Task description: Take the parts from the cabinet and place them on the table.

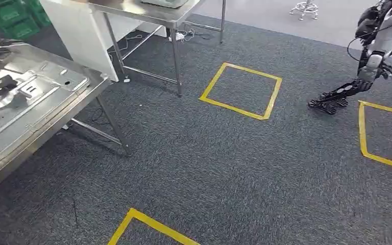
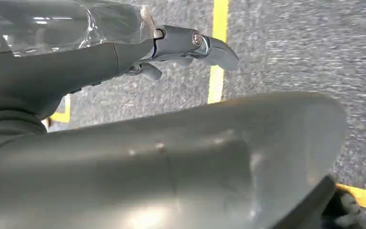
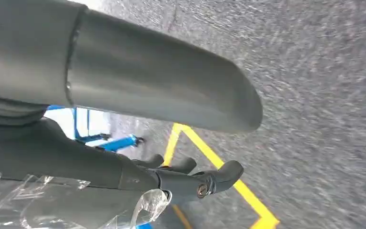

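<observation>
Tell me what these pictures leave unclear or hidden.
- Cabinet: cannot be told.
- Metal panel on the table, head view: cut off by the left edge.
- Left hand, left wrist view: thumb and clear plastic hide much of it.
- Right hand, right wrist view: plastic wrap covers part.
- Floor, both wrist views: blurred.

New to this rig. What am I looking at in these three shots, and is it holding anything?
It is a walking humanoid with two arms. The head view looks down at grey carpet with yellow tape squares, a steel table carrying a pressed metal panel, and another robot standing far right. The other two shots come from wrist cameras. The left robot hand and right robot hand hang over the floor, fingers apart, holding nothing. The clear plastic is wrapping on the hand.
</observation>
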Robot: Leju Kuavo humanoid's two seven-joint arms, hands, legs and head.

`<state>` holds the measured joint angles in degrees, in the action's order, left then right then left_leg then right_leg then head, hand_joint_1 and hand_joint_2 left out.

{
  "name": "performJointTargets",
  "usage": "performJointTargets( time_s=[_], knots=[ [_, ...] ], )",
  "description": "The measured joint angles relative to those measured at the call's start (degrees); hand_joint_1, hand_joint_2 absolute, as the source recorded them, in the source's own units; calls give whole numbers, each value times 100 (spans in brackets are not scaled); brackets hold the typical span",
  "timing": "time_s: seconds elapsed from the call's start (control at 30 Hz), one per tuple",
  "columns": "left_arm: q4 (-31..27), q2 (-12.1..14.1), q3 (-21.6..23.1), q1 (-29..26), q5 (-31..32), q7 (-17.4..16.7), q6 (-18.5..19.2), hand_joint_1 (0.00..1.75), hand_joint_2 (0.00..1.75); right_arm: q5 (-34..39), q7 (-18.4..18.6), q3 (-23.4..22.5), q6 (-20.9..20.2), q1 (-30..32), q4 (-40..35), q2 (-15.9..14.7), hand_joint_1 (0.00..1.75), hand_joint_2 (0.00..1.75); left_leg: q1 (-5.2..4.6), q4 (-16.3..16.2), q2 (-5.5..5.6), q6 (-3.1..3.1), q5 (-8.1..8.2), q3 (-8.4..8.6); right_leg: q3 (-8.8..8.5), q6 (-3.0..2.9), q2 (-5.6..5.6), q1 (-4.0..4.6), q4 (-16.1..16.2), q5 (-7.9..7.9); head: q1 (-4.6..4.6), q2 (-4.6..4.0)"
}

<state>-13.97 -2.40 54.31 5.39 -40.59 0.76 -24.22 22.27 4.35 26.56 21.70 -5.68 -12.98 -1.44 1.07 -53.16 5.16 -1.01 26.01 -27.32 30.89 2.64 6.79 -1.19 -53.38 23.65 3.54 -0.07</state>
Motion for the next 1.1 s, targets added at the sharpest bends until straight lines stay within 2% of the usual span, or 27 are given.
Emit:
performJointTargets(
  time_s=[0.07,0.1,0.13,0.17,0.2,0.27,0.3,0.33,0.37,0.4,0.43,0.47,0.5,0.6,0.63,0.67,0.7,0.77,0.8,0.83,0.87,0.9,0.93,0.97,1.0,1.07,1.1],
  knots=[
    [0,-7,0,2,-88,79,-50,0,0,-7,202,0,-17,46,0,-2,0,0,-47,-28,-119,-55,-1,-16,43,83,128,-23,29,-49,-2,0],
    [0,-11,-2,9,-112,112,-57,0,0,-9,274,0,-28,67,2,-2,0,0,-45,-10,-189,-103,-28,-13,69,129,191,-36,38,-67,0,0],
    [0,-11,-2,32,-133,134,-66,0,0,-11,330,0,-37,66,4,-9,0,0,-8,28,-289,-173,-76,-12,93,132,64,-58,-43,-20,0,0],
    [0,-7,-7,38,-162,134,-72,0,0,-11,352,0,-48,66,4,0,0,0,-19,29,-342,-218,-76,-17,215,125,-276,-8,-291,165,-22,0],
    [0,-4,-11,29,-203,88,-81,0,0,-18,374,2,-61,58,4,4,0,0,-42,29,-436,-258,-78,-25,453,132,-479,-1,-789,454,-22,0],
    [2,-4,-13,-4,-223,-44,-61,0,0,-15,352,11,-59,47,4,13,0,0,-90,27,-623,-267,-73,-39,904,151,-597,-6,-1771,875,-22,0],
    [2,-4,-11,-12,-229,-125,-59,0,0,-13,306,20,-52,49,4,15,0,0,-105,26,-712,-267,-73,-44,1016,154,-614,-8,-2043,930,-24,0],
    [2,-4,-11,-12,-229,-170,-57,0,0,0,287,28,-52,55,4,17,0,0,-113,26,-790,-266,-72,-45,983,151,-624,-8,-2019,864,-24,0],
    [2,-7,-11,-4,-249,-177,-57,0,0,0,254,35,-52,63,4,17,0,0,-115,25,-862,-264,-71,-46,780,144,-644,-8,-1673,673,-22,0],
    [2,-9,-13,6,-262,-175,-63,0,0,0,221,37,-52,62,4,17,0,0,-113,22,-927,-253,-63,-26,435,131,-718,-7,-1079,424,-24,0],
    [2,-9,-13,16,-264,-166,-74,0,0,2,188,39,-48,56,4,17,0,0,-115,19,-977,-238,-53,-12,104,122,-891,-5,-535,241,-24,0],
    [2,-11,-15,16,-264,-157,-81,0,0,0,136,46,-37,50,4,22,0,0,-150,16,-1018,-213,-37,3,-127,111,-1197,9,-156,209,-28,0],
    [2,-15,-13,18,-267,-159,-90,0,0,0,101,52,-33,30,4,22,0,0,-184,-13,-1066,-163,-3,-7,-131,58,-1102,47,-84,194,-24,0],
    [2,-31,-13,41,-260,-264,-116,0,0,55,-54,81,9,58,4,17,0,0,-157,2,-1254,-73,-15,26,-58,-44,-899,80,-85,165,-26,0],
    [2,-37,-13,45,-247,-317,-116,0,0,57,-111,85,13,55,4,17,0,0,-135,-34,-1219,-26,34,21,-76,-103,-848,30,-55,124,-26,0],
    [2,-42,-13,50,-229,-332,-127,0,0,61,-162,85,13,53,4,17,0,0,-114,-206,-934,12,176,-37,-65,-117,-805,32,-56,117,-17,0],
    [2,-50,-13,39,-208,-375,-144,0,0,61,-207,89,22,35,4,15,0,0,-93,-619,-727,33,439,-221,-45,-156,-759,29,-57,95,-19,0],
    [2,-55,-13,2,-184,-393,-160,0,0,68,-229,90,26,11,4,15,0,0,-78,-1661,-596,61,912,-700,-1,-187,-604,44,-58,73,-15,0],
    [2,-57,-11,-9,-181,-380,-160,0,0,70,-242,92,31,15,4,13,0,0,-78,-1978,-579,63,985,-850,13,-190,-532,55,-61,66,-15,0],
    [2,-57,-11,-19,-186,-352,-168,0,0,70,-240,92,33,22,4,7,0,0,-77,-1996,-577,59,910,-866,15,-188,-446,58,-62,55,-17,0],
    [2,-57,-11,-22,-190,-314,-173,0,0,72,-207,92,33,27,4,7,0,0,-78,-1735,-568,42,723,-749,14,-180,-366,62,-63,46,-15,0],
    [2,-57,-11,-20,-208,-262,-186,0,0,74,-131,94,31,29,4,7,0,0,-79,-1227,-531,12,443,-509,11,-167,-279,63,-64,35,-15,0],
    [2,-57,-11,-13,-210,-222,-190,0,0,72,-28,98,24,24,4,7,0,0,-80,-619,-415,-23,158,-216,5,-153,-203,63,-64,26,-13,0],
    [4,-53,-13,-7,-221,-190,-203,0,0,70,42,107,13,24,4,17,0,0,-80,-134,-62,-69,-7,0,18,-133,-145,45,-63,12,-13,0],
    [9,-52,-13,-3,-243,-164,-212,0,0,70,103,118,9,13,4,22,0,0,-92,0,44,-100,27,24,48,-103,-82,83,-83,4,-13,0],
    [9,-52,-13,3,-245,-153,-216,0,0,70,160,133,9,28,4,22,0,0,-129,-11,-94,-111,16,3,97,-40,40,38,-69,-36,-13,0],
    [9,-55,-11,2,-249,-153,-219,0,0,70,184,135,7,51,4,22,0,0,-148,-5,-163,-138,0,13,106,7,113,18,-40,-68,-15,0]
  ],
)
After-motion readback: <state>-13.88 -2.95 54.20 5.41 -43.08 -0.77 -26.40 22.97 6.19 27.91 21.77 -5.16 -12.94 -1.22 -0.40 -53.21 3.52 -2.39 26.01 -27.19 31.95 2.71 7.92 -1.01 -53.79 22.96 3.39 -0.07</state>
